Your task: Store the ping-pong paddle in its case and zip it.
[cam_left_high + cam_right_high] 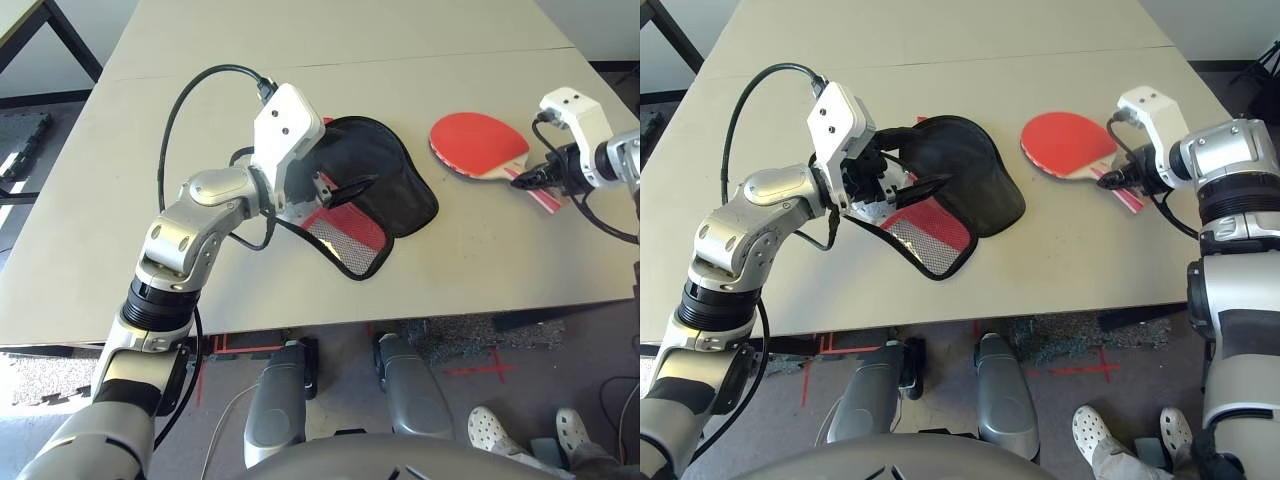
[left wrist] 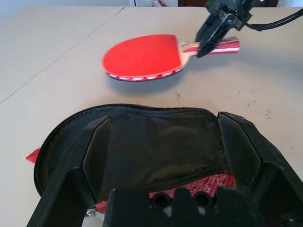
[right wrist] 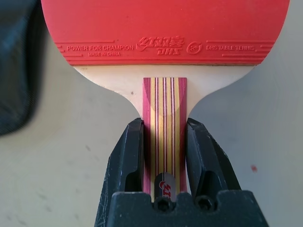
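The ping-pong paddle [image 1: 478, 140] is at the table's right side, its red blade pointing toward the case. My right gripper [image 3: 164, 125] is shut on its striped wooden handle [image 3: 164, 101], one finger on each side. The case [image 1: 385, 180] lies open mid-table, with black lining up and the red mesh side [image 1: 345, 235] toward the front. My left gripper [image 2: 163, 120] hovers at the case's left edge, open wide, with the black lining [image 2: 156, 142] between its fingers [image 2: 241, 146]. In the left wrist view the paddle [image 2: 142, 56] sits beyond the case.
The grey table [image 1: 480, 260] has a seam across its back part [image 1: 420, 58]. Its front edge runs close below the case. A black cable [image 1: 180, 110] loops above my left arm. A person's white shoes [image 1: 500, 430] stand on the floor at the front right.
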